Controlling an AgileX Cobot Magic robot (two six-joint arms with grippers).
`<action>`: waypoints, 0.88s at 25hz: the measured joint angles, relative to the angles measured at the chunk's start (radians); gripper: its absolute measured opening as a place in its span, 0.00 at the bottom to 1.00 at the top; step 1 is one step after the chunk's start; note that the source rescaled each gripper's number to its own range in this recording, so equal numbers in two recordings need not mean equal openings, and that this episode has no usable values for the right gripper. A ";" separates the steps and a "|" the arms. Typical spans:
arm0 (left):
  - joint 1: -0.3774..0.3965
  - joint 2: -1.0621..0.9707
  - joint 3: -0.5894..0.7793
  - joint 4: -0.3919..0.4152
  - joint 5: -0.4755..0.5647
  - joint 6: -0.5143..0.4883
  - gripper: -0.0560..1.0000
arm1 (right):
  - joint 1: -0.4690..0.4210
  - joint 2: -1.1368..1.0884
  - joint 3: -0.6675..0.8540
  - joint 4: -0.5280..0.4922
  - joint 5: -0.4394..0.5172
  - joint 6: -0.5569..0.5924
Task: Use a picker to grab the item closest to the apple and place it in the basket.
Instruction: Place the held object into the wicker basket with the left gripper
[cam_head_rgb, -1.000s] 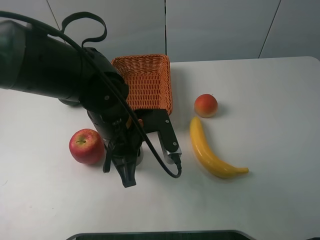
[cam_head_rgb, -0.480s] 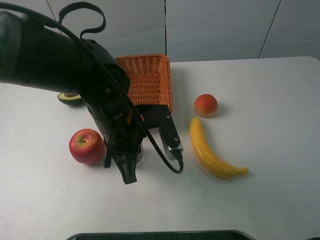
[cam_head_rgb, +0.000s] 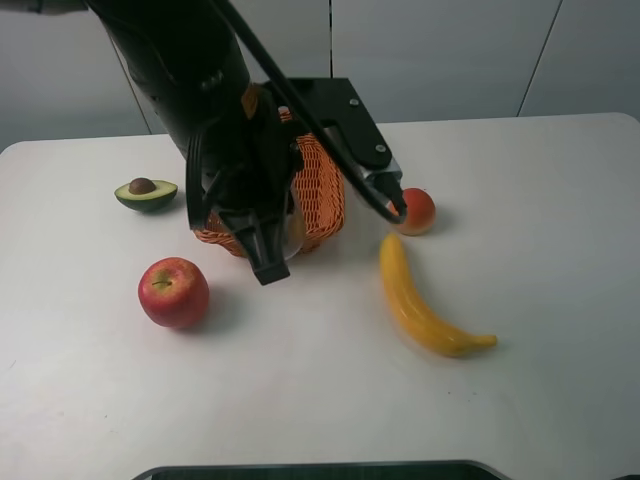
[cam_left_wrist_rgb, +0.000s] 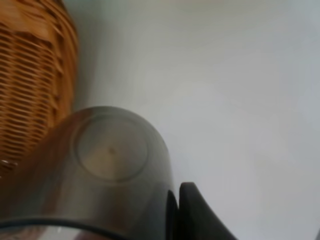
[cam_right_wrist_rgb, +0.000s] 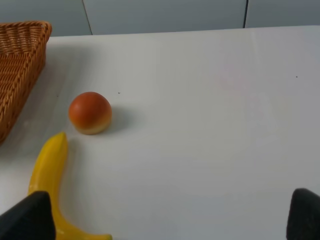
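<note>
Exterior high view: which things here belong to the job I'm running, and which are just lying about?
Part of the job:
red apple, the reference
grey cup, held in the jaws of the left gripper
wicker basket, the target

Just lying about:
avocado half
banana
small orange-red fruit

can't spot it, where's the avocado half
In the exterior high view, the avocado half lies on the table left of the basket, beyond the apple.
</note>
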 joint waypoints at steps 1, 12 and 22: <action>0.000 0.000 -0.011 0.014 -0.004 -0.010 0.05 | 0.000 0.000 0.000 0.000 0.000 0.000; 0.134 0.000 -0.068 0.170 -0.089 -0.241 0.05 | 0.000 0.000 0.000 0.000 0.000 0.000; 0.380 0.000 -0.068 -0.011 -0.311 -0.308 0.05 | 0.000 0.000 0.000 0.000 0.000 0.000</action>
